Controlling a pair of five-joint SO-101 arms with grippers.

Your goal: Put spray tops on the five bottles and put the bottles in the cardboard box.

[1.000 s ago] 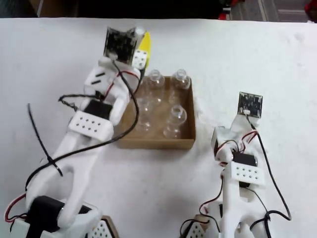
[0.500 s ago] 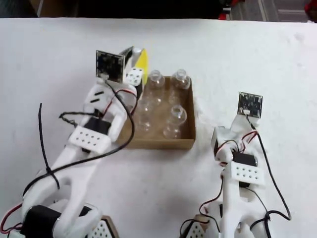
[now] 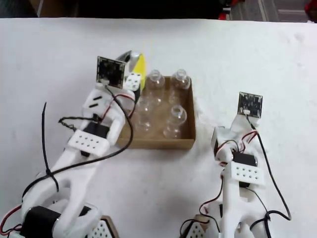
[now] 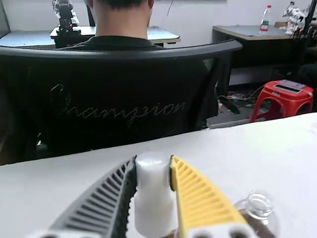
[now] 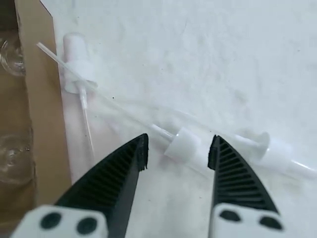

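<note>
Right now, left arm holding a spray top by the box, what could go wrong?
The left gripper clamps the spray top; its tube is hidden, so it might miss a bottle neck.
The bottles crowd the box; pressing down may tip one.
The right gripper hangs open over loose tops with crossing tubes; one could drag another.

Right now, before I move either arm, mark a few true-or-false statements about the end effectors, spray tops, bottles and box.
1. The left end effector is shut on a white plastic spray top. True.
2. The right end effector grips a spray top. False: it is open over loose spray tops lying on the white table.
3. The brown cardboard box holds clear plastic bottles. True.
4. The loose spray tops lie inside the box. False: they lie on the table beside it.
</note>
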